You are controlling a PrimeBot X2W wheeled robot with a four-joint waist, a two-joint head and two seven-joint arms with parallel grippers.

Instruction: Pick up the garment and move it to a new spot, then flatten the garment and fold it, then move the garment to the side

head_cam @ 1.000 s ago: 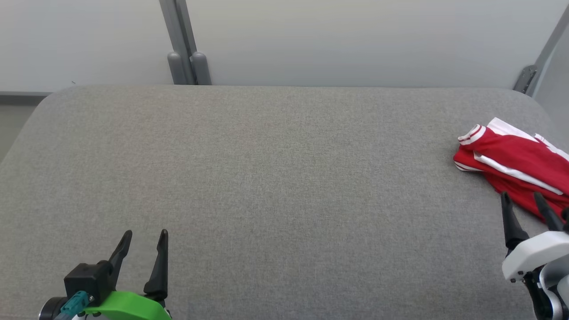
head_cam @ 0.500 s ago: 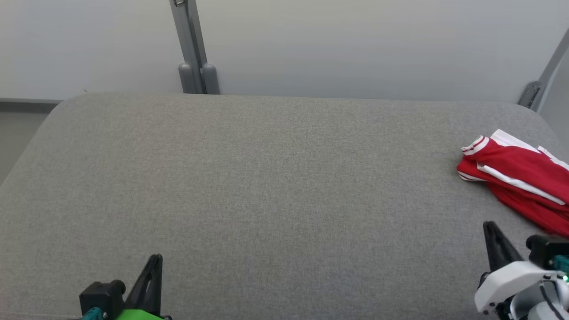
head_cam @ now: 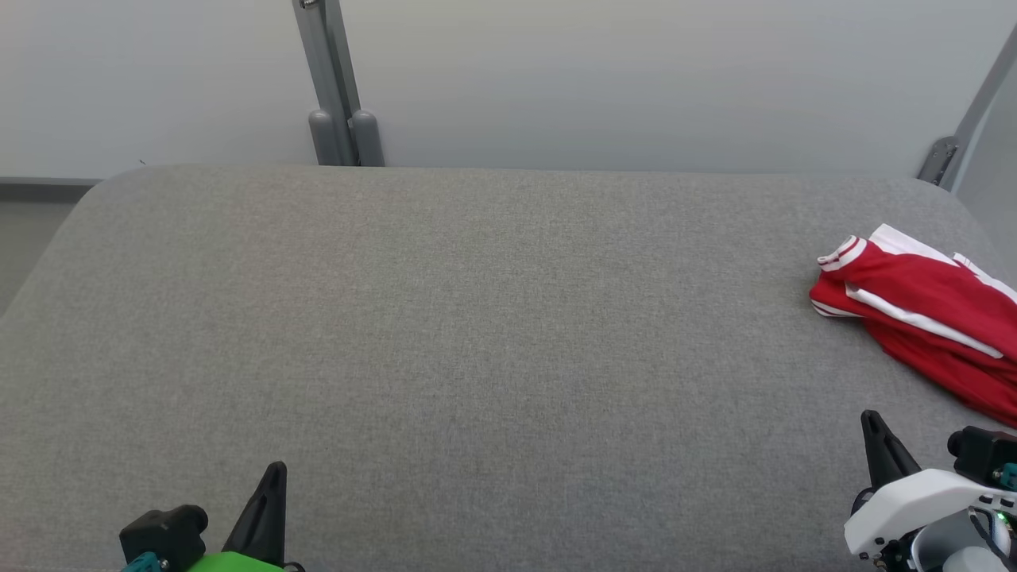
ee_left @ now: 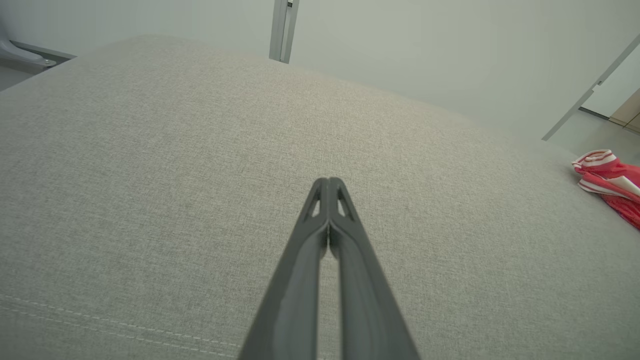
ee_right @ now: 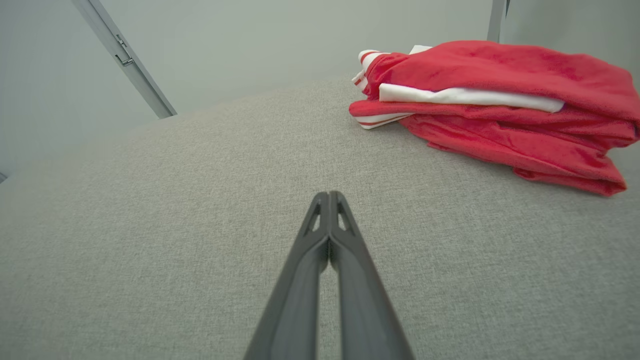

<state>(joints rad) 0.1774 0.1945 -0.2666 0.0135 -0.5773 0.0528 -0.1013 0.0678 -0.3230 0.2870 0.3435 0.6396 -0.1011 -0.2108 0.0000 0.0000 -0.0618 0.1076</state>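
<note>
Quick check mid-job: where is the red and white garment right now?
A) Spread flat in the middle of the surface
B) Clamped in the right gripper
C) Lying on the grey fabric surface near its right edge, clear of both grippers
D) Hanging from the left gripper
C: the red and white garment lies folded on the grey fabric surface by its right edge, while the right gripper and left gripper are shut on nothing.

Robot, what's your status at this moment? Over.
Left gripper, right gripper: shut, empty. Red garment folded on grey surface, right side, untouched. Nothing in between.
</note>
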